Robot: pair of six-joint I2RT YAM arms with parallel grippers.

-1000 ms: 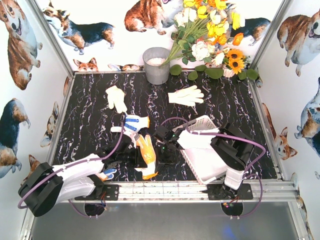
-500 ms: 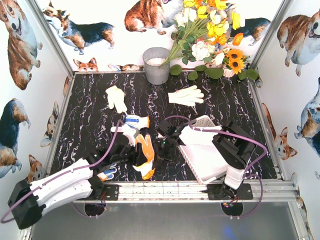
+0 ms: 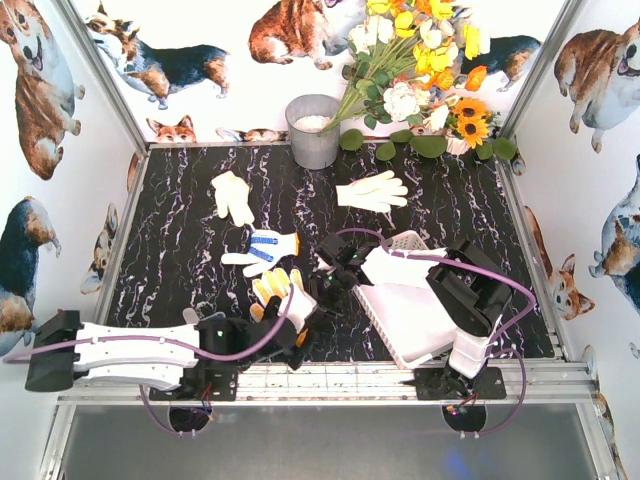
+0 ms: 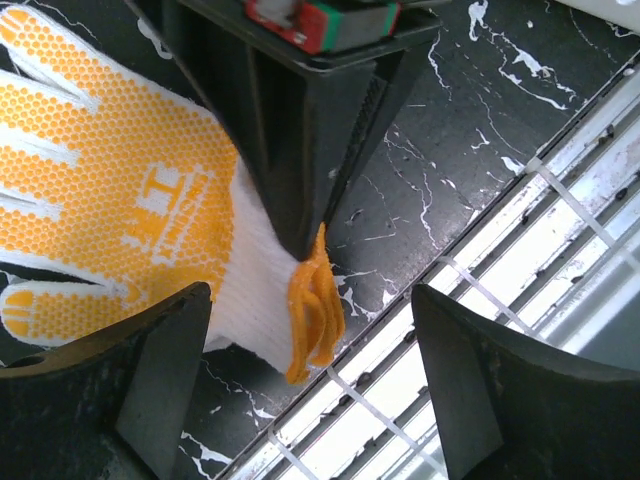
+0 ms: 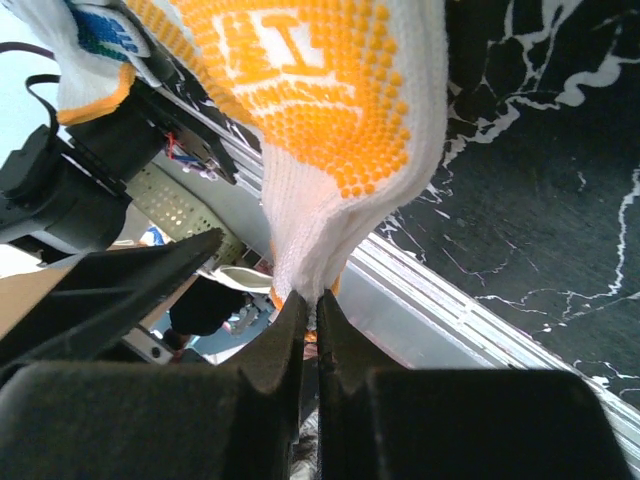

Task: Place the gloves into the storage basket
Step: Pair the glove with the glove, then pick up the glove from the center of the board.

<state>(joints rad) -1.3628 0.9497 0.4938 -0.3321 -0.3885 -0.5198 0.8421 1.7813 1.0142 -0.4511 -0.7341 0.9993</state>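
Your black marble table (image 3: 170,240) carries the white basket (image 3: 412,330) at its near right, with the right arm stretched across it. The right gripper (image 5: 312,300) is pinched tight on the yellow glove (image 4: 120,190) at its orange cuff, left of the basket and outside it. The left gripper (image 4: 315,300) stands wide open just beside that cuff. Farther back on the table lie the blue-dotted glove (image 3: 262,247), the white glove (image 3: 372,190) and the cream glove (image 3: 232,195).
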